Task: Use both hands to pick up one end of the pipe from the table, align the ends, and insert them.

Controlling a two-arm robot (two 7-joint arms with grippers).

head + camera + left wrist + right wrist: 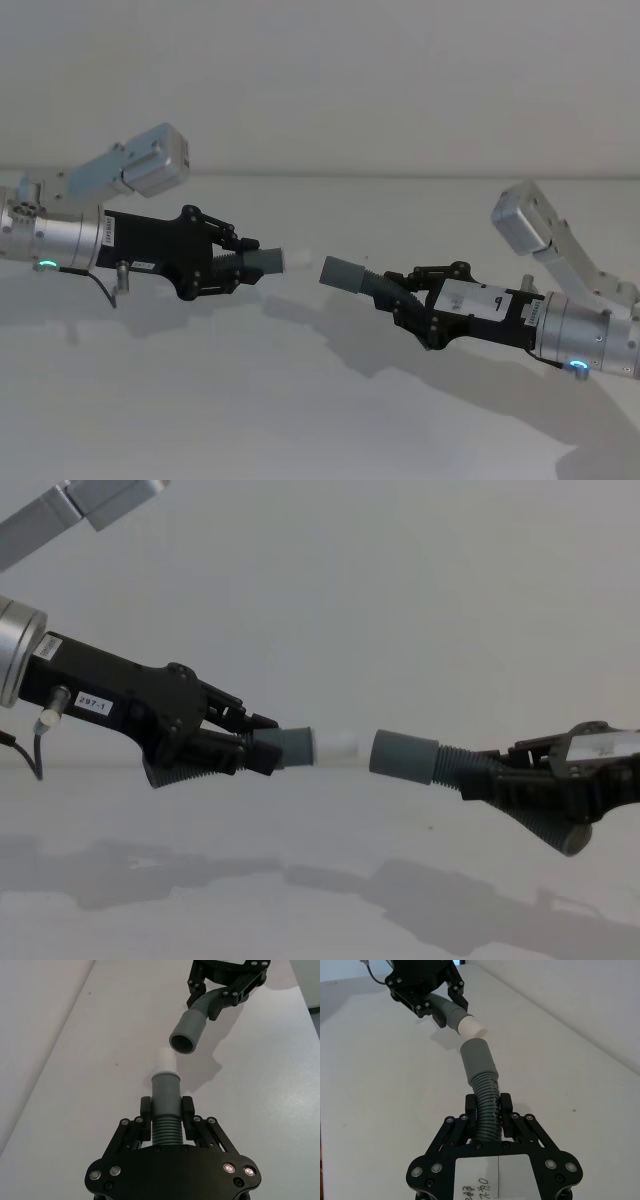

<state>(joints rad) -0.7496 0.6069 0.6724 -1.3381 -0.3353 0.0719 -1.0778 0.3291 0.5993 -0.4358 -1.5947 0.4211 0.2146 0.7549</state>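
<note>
Both pipe pieces are lifted off the desk (320,400) and held level, so their ends face each other across a small gap. The left hand (243,262) is clamped on the rear of its piece's smooth cuff, leaving the whitish tip (164,1061) free to enter. The right hand (402,296) grips the ribs of the other piece (352,275), its open mouth (181,1043) pointing at the tip. From the left wrist view the two look slightly off line, so a small correction seems needed before pushing.

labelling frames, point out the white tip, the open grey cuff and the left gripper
white tip (164,1060): left wrist view, on its pale side wall.
open grey cuff (189,1030): left wrist view, on its outer wall.
left gripper (166,1117): left wrist view, between its fingertips, shut on the rear of its smooth cuff.
</note>
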